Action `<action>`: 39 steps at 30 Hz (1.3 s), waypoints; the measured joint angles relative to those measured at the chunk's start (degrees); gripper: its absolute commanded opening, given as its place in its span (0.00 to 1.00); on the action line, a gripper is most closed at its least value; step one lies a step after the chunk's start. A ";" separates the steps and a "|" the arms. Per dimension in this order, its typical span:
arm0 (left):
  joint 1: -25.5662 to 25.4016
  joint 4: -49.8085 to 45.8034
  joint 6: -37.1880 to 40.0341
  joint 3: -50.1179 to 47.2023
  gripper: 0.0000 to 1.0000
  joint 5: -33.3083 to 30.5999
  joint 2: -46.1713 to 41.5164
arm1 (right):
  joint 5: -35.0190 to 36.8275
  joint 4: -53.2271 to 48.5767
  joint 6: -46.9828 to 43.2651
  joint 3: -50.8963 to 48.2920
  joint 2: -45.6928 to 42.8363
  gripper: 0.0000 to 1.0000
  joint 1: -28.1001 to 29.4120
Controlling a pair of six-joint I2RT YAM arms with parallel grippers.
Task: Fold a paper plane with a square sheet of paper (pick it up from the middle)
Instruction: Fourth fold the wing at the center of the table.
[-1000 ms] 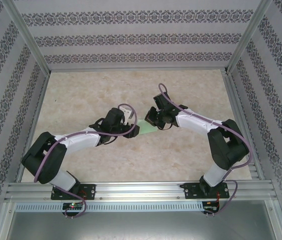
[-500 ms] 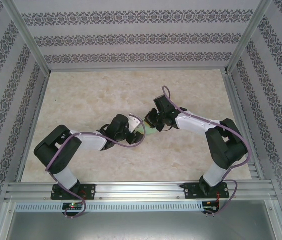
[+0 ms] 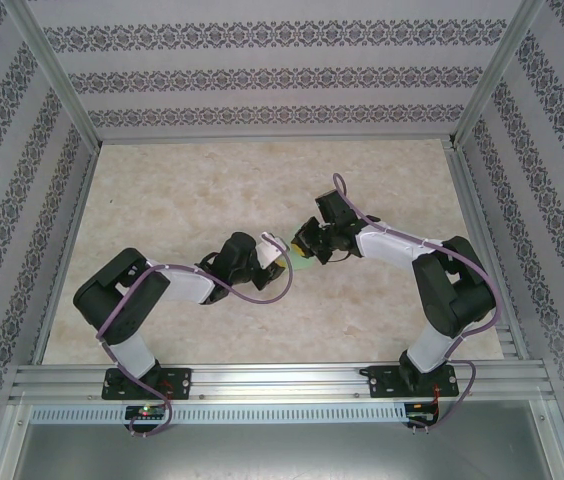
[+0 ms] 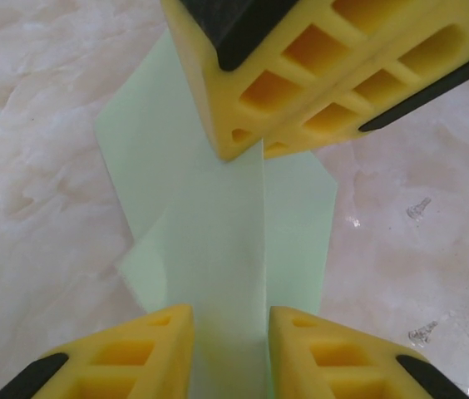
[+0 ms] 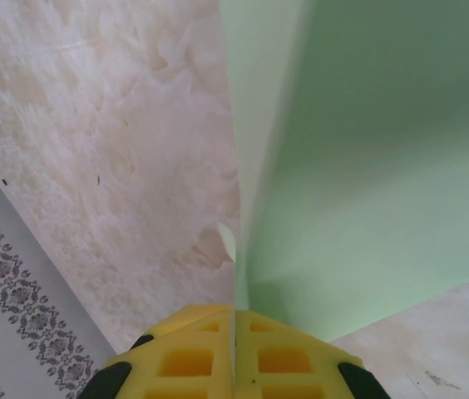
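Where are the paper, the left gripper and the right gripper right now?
paper (image 4: 218, 224), left wrist view, middle of the sheet.
left gripper (image 4: 230, 314), left wrist view, gap between its fingertips.
right gripper (image 5: 234, 320), right wrist view, where shut fingertips pinch paper.

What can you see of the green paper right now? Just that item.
The green paper is thin, plain, pale green and matte. It is not a flat square: it is partly folded, with a straight crease along its length and angled corners to either side. Its lower layer appears to lie on the marbled table, while the middle strip is raised. The right gripper is shut on one end. The other end runs between the spread fingers of the left gripper.
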 measured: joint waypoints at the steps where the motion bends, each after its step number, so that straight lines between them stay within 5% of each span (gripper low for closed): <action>1: 0.00 0.20 0.13 -0.04 0.24 0.00 0.02 | -0.24 0.02 0.00 0.00 0.04 0.08 0.02; 11: 0.00 0.85 0.61 -0.04 0.07 0.24 1.07 | -2.08 0.11 -4.55 0.02 0.22 0.47 -1.40; 26: 0.00 -2.29 -19.54 -0.04 0.02 3.28 1.07 | -4.31 0.90 -28.37 -5.55 -4.96 0.47 -4.74; 39: 0.00 -2.25 -36.33 -0.04 0.03 4.76 1.07 | -6.78 2.64 -32.98 -4.79 1.33 0.43 -2.93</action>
